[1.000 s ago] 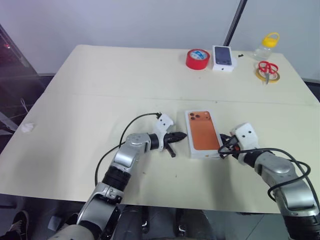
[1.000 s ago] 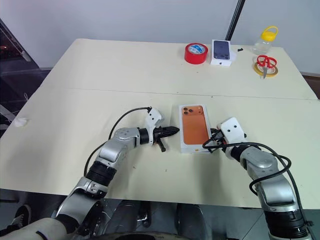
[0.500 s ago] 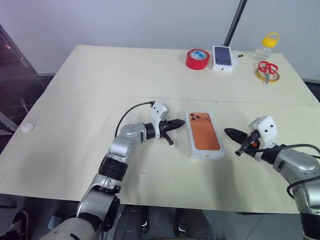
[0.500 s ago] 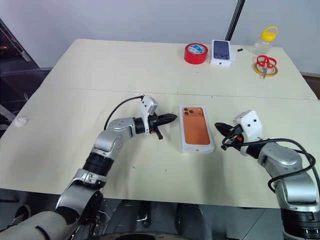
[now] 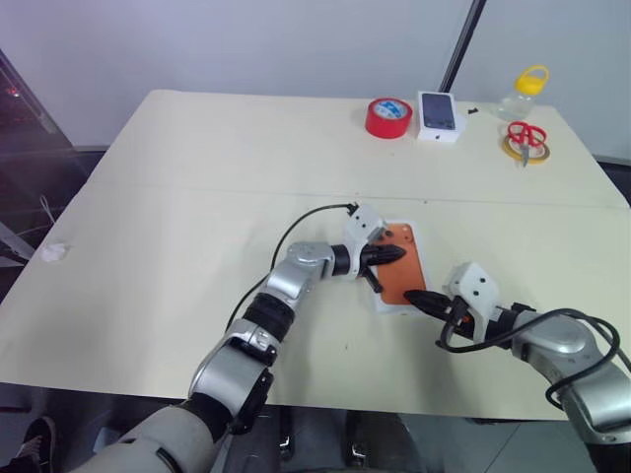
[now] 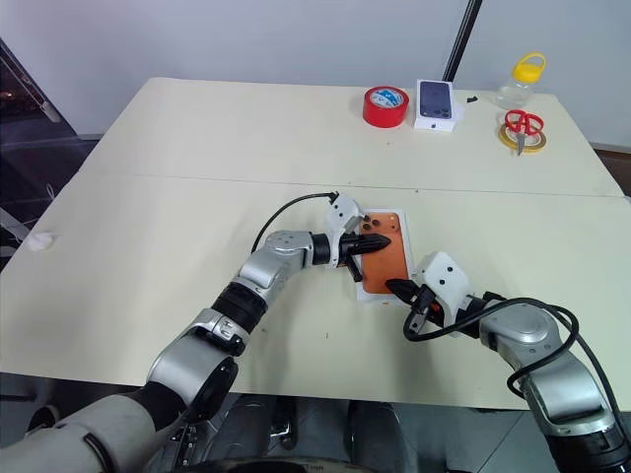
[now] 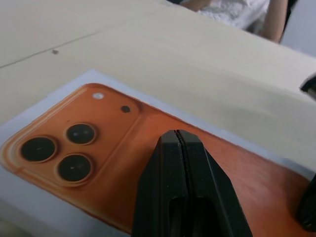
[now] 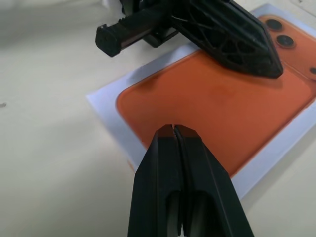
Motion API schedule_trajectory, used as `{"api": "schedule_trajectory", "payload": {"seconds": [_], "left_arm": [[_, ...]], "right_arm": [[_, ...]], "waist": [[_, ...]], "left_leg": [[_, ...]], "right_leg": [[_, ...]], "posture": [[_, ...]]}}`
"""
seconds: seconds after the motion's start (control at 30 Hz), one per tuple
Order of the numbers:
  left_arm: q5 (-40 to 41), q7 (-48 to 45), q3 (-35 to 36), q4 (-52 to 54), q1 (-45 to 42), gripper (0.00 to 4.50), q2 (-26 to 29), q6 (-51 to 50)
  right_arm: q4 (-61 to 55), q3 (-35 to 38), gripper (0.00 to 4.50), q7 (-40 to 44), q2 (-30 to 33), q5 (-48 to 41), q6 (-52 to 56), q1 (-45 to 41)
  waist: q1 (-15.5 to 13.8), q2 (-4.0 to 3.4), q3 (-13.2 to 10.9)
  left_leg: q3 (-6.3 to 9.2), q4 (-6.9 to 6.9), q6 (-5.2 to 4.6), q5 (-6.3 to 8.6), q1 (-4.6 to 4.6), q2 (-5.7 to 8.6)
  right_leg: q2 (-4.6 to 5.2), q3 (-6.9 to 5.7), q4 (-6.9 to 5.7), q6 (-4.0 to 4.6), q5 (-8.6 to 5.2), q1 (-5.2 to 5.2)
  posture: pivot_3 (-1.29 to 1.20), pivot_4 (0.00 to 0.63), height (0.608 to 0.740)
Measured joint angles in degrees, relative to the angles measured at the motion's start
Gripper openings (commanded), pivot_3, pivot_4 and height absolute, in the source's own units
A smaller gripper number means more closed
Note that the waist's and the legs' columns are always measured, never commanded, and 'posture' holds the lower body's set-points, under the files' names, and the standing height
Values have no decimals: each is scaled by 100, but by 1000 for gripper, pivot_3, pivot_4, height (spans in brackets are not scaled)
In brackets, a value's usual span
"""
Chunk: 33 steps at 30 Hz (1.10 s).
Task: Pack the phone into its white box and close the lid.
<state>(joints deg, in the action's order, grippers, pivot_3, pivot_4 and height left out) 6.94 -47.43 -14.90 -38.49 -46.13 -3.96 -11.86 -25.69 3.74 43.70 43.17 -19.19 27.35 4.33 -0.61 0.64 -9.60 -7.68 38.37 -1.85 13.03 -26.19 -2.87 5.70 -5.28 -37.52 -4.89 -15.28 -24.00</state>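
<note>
- Left eye view shows the lid [image 5: 399, 264] lying on the table [image 5: 197, 197], orange phone picture up, between my two hands.
- It looks set on the box already. I cannot see the phone or the box under it, so I judge they are inside.
- My left hand [image 5: 392, 253] is shut tight and holds nothing. Its tip is over the middle of the lid.
- My right hand [image 5: 414, 295] is shut too and holds nothing. Its tip is at the near corner of the lid.
- I think the step now is to push the lid all the way down.
- To do it well, I should press softly with both shut tips, straight down, not sideways, so the lid does not slide.
- I should press one spot, then the corners, so it sits flat.
- I cannot tell from the wrist views if the tips touch the lid yet.
- Tape [image 5: 389, 116], scissors [image 5: 527, 133] and a small box [image 5: 440, 115] are far off.
</note>
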Motion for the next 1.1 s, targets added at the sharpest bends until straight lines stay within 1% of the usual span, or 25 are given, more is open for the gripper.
{"api": "schedule_trajectory", "payload": {"seconds": [0.17, 0.2, 0.27, 0.3, 0.33, 0.37, 0.43, 0.47, 0.5, 0.6, 0.67, 0.8, 1.03, 1.1], "left_arm": [[51, -51, 106, 45, 35, 0, 68, -151], [136, -88, 168, 58, 44, 575, 78, -258], [278, -125, 283, 203, 127, 1272, 147, -367], [309, -127, 310, 270, 162, 1847, 201, -383], [341, -128, 354, 393, 221, 2277, 305, -397], [368, -134, 399, 617, 335, 2676, 482, -410], [447, -176, 575, 972, 529, 3674, 879, -563], [503, -212, 678, 1123, 589, 4232, 1065, -648], [542, -241, 771, 1330, 644, 4500, 1277, -703], [635, -255, 1077, 2011, 800, 4500, 1874, -798], [731, -282, 1277, 2312, 981, 4500, 2231, -908], [908, -597, 1648, 2603, 1728, 4500, 2988, -907], [1467, -838, 2321, 3317, 2660, 4500, 3831, -1215], [1572, -889, 2420, 3425, 2903, 4500, 3970, -1305]], "right_arm": [[28, -48, 51, -89, -81, 77, -6, -70], [73, -49, 0, -135, -174, 63, 22, -132], [171, -14, 0, -218, -289, -36, 154, -303], [197, 33, 251, -241, -339, -107, 225, -363], [252, 145, 528, -248, -419, -282, 339, -446], [313, 380, 787, -232, -584, -656, 520, -558], [385, 684, 1762, -251, -681, -1016, 614, -757], [407, 805, 2330, -279, -681, -1086, 617, -843], [440, 920, 2858, -299, -680, -1168, 626, -953], [460, 1157, 4451, -214, -602, -1368, 641, -1096], [478, 1181, 4484, -71, -534, -1347, 533, -1012], [646, 1257, 4484, 213, -337, -1080, 0, -692], [1254, 1345, 4484, 836, 7, -587, -1070, -167], [1460, 1401, 4484, 940, 81, -508, -1262, -65]], "waist": [[5, 3, 3], [13, 4, 3], [35, 4, 3], [39, 4, 3], [44, 3, 3], [64, 4, 3], [85, 0, 1], [101, 1, 0], [112, 1, 0], [94, 0, 1], [97, -2, 1], [125, -2, 1], [123, -1, 0], [122, -2, 0]], "left_leg": [[1, -2, -1, 1, 31, -1], [1, -7, -1, 2, 46, -2], [0, -12, -1, 3, 58, -3], [0, -13, -1, 3, 61, -4], [0, -14, -1, 3, 63, -4], [-1, -16, -1, 3, 64, -6], [-1, -17, 0, 2, 63, -6], [-1, -17, 0, 2, 63, -6], [-1, -18, 0, 2, 63, -4], [-1, -19, 0, 2, 64, -2], [-2, -19, 0, 2, 65, 1], [-5, -21, 0, 3, 68, 1], [-6, -22, 1, 5, 72, 3], [-5, -24, 2, 5, 74, 1]], "right_leg": [[1, 0, 5, 2, -1, 27], [1, 0, 8, 2, -1, 38], [2, 0, 12, 2, -1, 47], [2, 0, 12, 2, -1, 49], [2, 0, 12, 2, -1, 50], [2, 1, 11, 3, 0, 50], [2, 1, 9, 2, 0, 49], [3, 0, 8, 2, 0, 50], [5, 0, 8, 2, 0, 50], [10, -3, 11, 2, 0, 55], [13, -3, 13, 1, 0, 57], [13, -3, 14, 1, 0, 56], [20, -3, 20, 2, -1, 62], [25, -2, 20, 4, -2, 62]], "posture": [[0, 150, 723], [0, 150, 723], [0, 150, 723], [0, 150, 723], [0, 150, 723], [0, 150, 723], [0, 150, 723], [0, 150, 723], [0, 150, 723], [0, 150, 723], [0, 150, 723], [0, 150, 723], [0, 150, 723], [0, 150, 723]]}}
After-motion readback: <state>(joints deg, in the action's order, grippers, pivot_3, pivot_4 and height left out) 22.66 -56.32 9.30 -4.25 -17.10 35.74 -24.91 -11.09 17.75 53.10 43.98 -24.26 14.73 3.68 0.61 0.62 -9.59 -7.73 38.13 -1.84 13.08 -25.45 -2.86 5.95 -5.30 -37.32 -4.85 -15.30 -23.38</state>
